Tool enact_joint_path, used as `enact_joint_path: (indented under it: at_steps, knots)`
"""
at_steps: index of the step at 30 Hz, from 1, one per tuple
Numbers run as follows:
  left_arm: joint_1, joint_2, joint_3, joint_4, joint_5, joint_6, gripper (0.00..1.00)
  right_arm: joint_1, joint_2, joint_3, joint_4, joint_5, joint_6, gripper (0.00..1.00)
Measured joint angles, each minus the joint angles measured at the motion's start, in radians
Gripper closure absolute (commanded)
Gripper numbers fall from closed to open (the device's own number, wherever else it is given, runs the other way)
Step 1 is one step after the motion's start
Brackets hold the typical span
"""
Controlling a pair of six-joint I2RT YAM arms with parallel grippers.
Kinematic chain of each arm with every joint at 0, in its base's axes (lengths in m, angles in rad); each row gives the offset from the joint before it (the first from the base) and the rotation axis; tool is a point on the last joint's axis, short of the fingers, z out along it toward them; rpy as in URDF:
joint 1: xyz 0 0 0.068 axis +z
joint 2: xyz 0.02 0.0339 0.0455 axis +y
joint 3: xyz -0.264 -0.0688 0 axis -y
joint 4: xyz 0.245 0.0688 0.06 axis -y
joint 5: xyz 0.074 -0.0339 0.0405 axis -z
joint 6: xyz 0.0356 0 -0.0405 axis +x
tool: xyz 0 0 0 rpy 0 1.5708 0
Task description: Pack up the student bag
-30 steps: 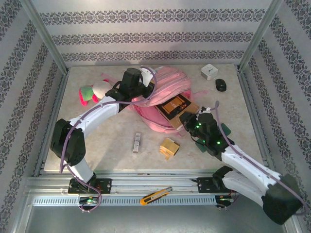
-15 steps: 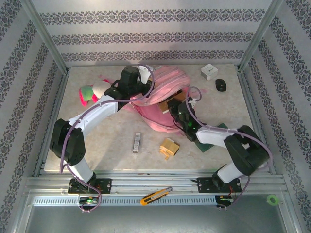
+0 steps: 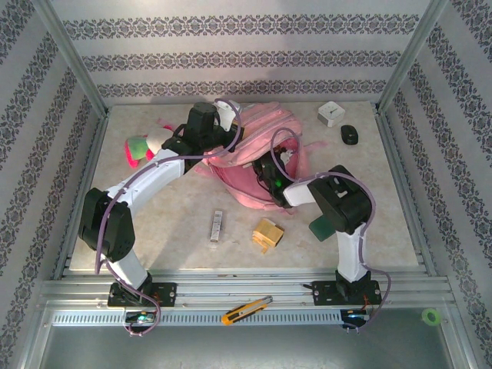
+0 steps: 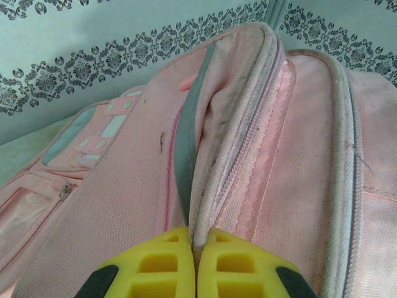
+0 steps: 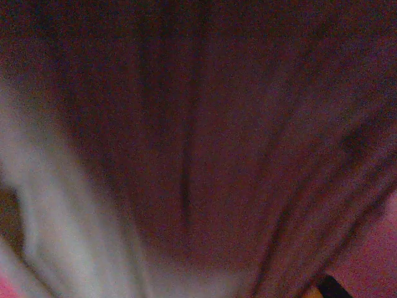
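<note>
The left hand [image 4: 195,251] is clamped on the zipper rim of the bag [image 4: 298,155]; the right hand [image 3: 267,169] reaches inside, grip hidden.

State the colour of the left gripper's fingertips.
Yellow fingertips, best seen in the left wrist view.

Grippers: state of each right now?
Left gripper: closed on the student bag rim.
Right gripper: inside the bag, cannot tell.

No writing can be read anywhere; the student bag [image 3: 265,127] and the slim packet [image 3: 217,225] show nothing legible.
</note>
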Motion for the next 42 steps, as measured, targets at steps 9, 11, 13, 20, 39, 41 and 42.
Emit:
enact_joint_path:
  at_steps: [9,11,13,20,39,41,42]
  knots:
    - [0.008,0.0,0.0,0.0,0.0,0.0,1.0,-0.006,-0.004,-0.014,-0.051,-0.018,0.053,0.54]
    - [0.008,0.0,0.0,0.0,0.0,0.0,1.0,-0.01,-0.042,-0.061,-0.063,-0.032,0.057,0.51]
    - [0.011,0.0,0.0,0.001,-0.001,0.0,1.0,-0.01,-0.092,-0.114,-0.066,-0.046,0.058,0.49]
    - [0.014,0.0,0.0,0.007,-0.012,0.001,1.0,-0.009,-0.257,-0.285,-0.103,-0.073,0.043,0.6]
    - [0.021,0.0,-0.01,0.023,-0.016,0.002,1.0,-0.019,-0.064,-0.094,-0.101,-0.12,0.047,0.82]
    - [0.027,0.003,-0.011,0.03,-0.019,0.002,1.0,-0.028,-0.047,-0.067,-0.103,-0.126,0.047,0.82]
    - [0.031,0.003,-0.011,0.032,-0.02,0.002,1.0,-0.032,-0.043,-0.059,-0.104,-0.129,0.046,0.82]
